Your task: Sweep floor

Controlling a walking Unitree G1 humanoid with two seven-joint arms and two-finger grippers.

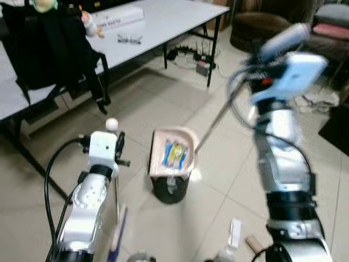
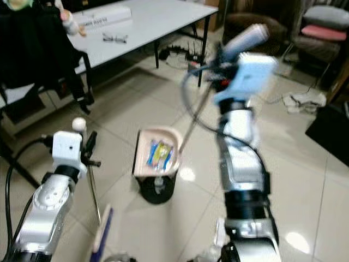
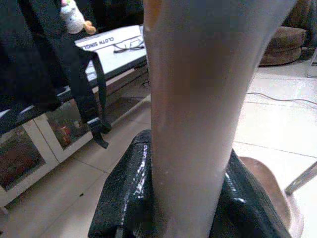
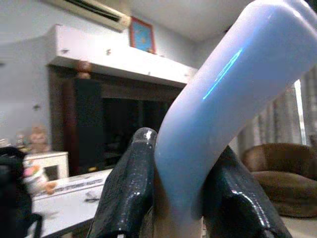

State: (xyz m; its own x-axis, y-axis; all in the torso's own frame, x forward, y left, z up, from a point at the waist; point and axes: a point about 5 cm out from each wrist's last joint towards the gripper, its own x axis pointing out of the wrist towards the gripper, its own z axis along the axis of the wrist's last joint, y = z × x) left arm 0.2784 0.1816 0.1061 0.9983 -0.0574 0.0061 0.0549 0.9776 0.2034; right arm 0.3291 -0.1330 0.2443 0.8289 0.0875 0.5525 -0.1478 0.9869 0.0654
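Note:
My right gripper (image 1: 271, 70) is raised and shut on the pale blue handle (image 4: 223, 99) of a long-handled dustpan; black fingers (image 4: 130, 193) squeeze it from both sides. A thin metal rod (image 1: 215, 123) runs down from the handle to the pinkish dustpan (image 1: 172, 153). The pan holds coloured wrappers and sits tilted over a small black bin (image 1: 170, 190). My left gripper (image 1: 119, 155) is low on the left, shut on the cream broom stick (image 3: 198, 99). The broom head (image 2: 102, 232) is near my feet.
A white table (image 1: 163, 22) with a box and glasses stands at the back left, with a black backpack (image 1: 49, 43) hanging beside it. Cables and a power strip (image 1: 196, 57) lie under the table's end. A brown armchair (image 1: 256, 27) is far right. Scraps of litter (image 1: 235, 232) lie on the tiles.

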